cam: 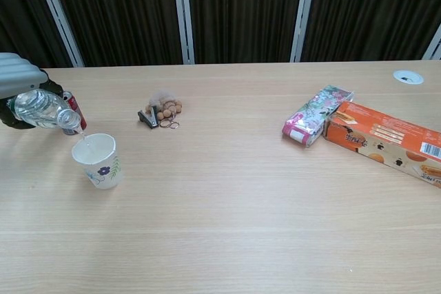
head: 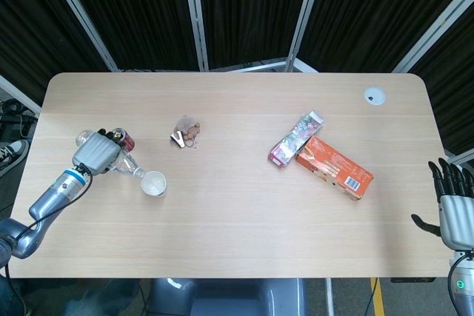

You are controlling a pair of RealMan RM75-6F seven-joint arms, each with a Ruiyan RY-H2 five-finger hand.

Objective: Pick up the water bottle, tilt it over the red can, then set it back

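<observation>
My left hand (head: 95, 155) (cam: 17, 82) grips the clear water bottle (cam: 45, 111) (head: 122, 163), lifted off the table and tilted with its neck pointing down to the right. The bottle's mouth hangs just above the rim of the white paper cup (cam: 98, 160) (head: 153, 183). The red can (cam: 73, 111) (head: 123, 138) stands upright right behind the bottle, mostly hidden by it and the hand. At the lower right edge of the head view my right hand (head: 452, 205) is open beside the table, fingers spread, holding nothing.
A small pile of nuts and a clip (head: 186, 132) (cam: 160, 113) lies right of the can. A floral carton (head: 295, 139) and an orange box (head: 335, 167) lie right of centre. A white disc (head: 374, 95) sits at the far right corner.
</observation>
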